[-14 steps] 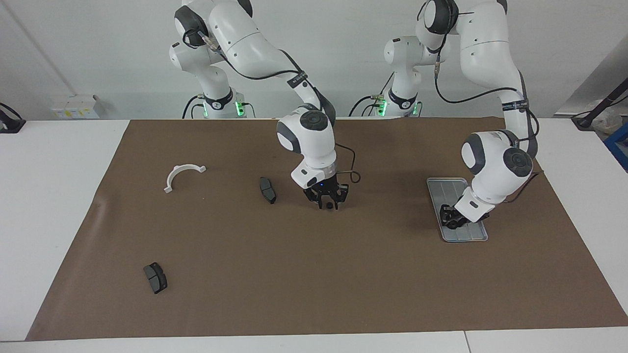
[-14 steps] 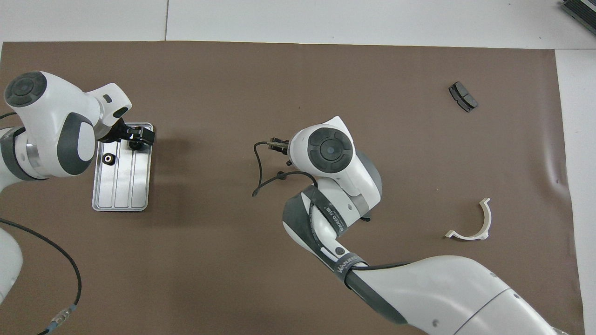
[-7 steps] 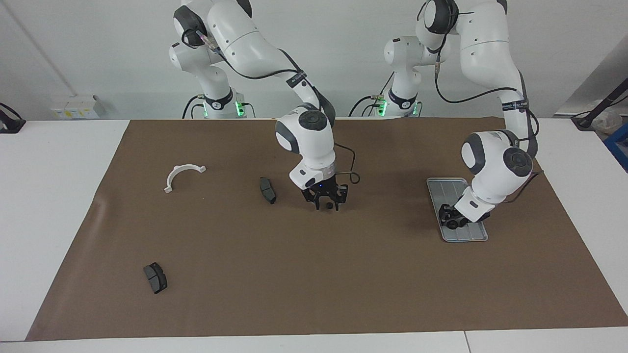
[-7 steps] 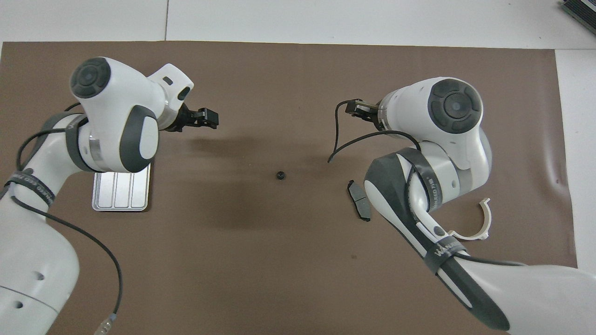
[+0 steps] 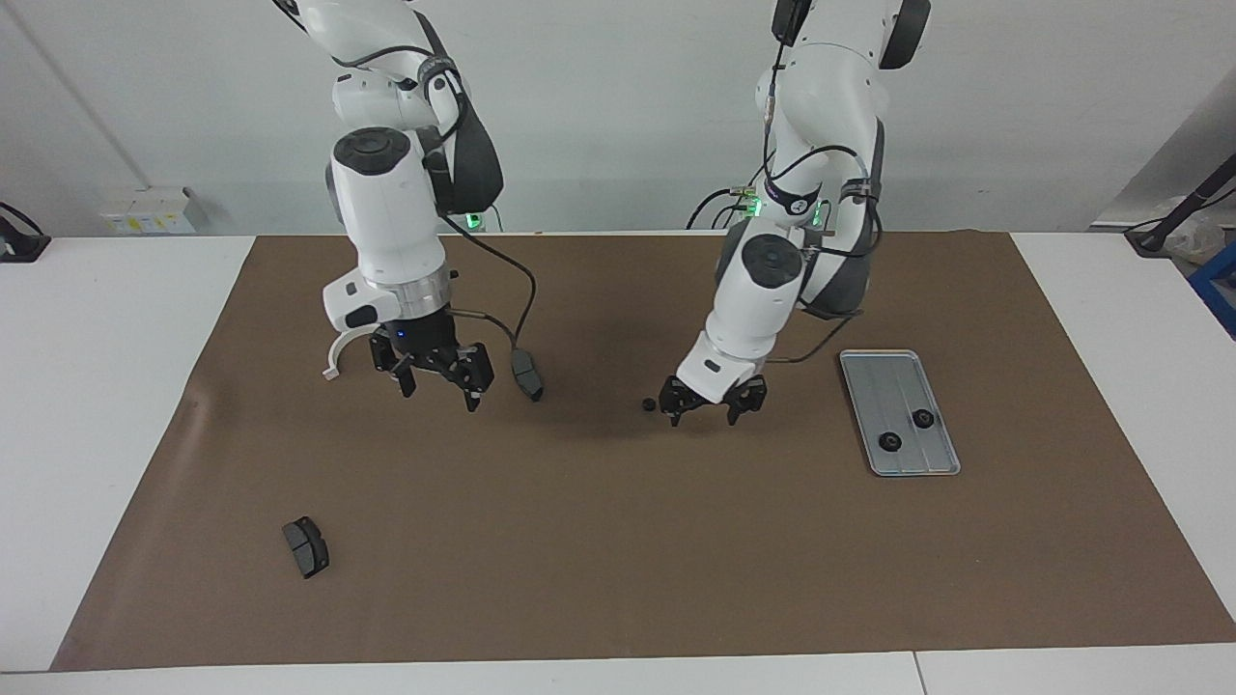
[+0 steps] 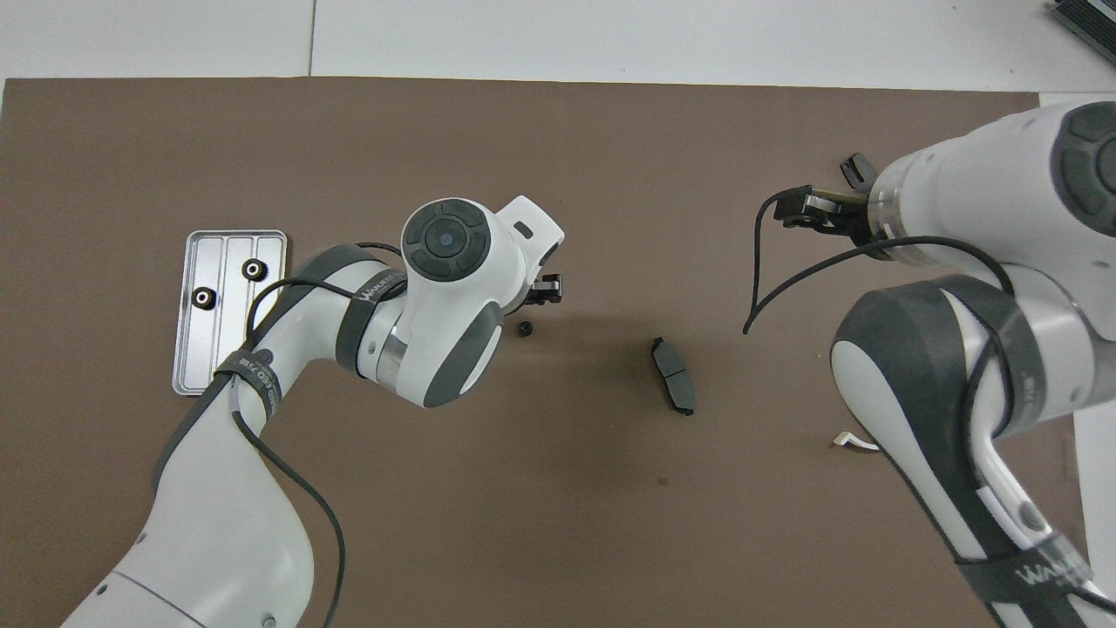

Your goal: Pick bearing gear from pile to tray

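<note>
In the facing view, the left gripper (image 5: 712,409) hangs low over the brown mat (image 5: 618,541) near the middle of the table, its fingers spread apart and holding nothing. A small black ring (image 5: 649,403) lies on the mat just beside its fingertips, not between them. The metal tray (image 5: 927,459) sits toward the left arm's end of the table, with two black rings (image 5: 889,441) resting in it, apart from each other. The right gripper (image 5: 436,377) is raised over the mat toward the right arm's end, its fingers wide apart and empty. A white half-ring bracket (image 5: 333,355) shows partly from under that arm. One dark brake pad (image 5: 527,375) lies on the mat beside the right gripper, and a second brake pad (image 5: 305,546) lies farther from the robots, near the mat's edge.

In the overhead view, the left gripper (image 6: 547,290) pokes out from under the arm's wrist, with the loose ring (image 6: 525,329) on the mat just beside it. The tray (image 6: 228,375) holds its two rings (image 6: 254,268) at the end farther from the robots. The nearer brake pad (image 6: 673,387) lies between the two arms. The right gripper (image 6: 806,208) reaches out over the mat, covering most of the second brake pad (image 6: 855,165). Only a sliver of the bracket (image 6: 856,441) shows beside the right arm.
</note>
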`<state>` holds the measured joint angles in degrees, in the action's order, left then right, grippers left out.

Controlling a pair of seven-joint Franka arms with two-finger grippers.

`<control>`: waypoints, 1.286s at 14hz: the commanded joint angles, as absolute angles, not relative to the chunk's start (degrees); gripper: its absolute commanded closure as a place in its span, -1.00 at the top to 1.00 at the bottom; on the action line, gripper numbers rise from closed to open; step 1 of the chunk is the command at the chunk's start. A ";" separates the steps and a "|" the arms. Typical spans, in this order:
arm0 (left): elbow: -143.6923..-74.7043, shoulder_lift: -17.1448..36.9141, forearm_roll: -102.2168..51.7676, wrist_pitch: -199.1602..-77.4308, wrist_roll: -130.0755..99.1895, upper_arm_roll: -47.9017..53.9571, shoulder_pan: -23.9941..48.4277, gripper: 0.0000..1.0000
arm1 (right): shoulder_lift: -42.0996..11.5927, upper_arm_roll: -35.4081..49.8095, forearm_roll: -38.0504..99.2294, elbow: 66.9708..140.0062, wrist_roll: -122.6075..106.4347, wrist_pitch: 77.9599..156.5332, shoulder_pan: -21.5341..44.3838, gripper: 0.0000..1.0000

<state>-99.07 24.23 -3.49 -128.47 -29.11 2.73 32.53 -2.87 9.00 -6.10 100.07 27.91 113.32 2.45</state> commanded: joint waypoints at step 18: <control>-107.93 23.82 -1.93 -139.48 -29.44 1.58 35.86 -0.29 | -2.29 9.49 -2.46 85.43 11.51 86.66 -1.58 1.00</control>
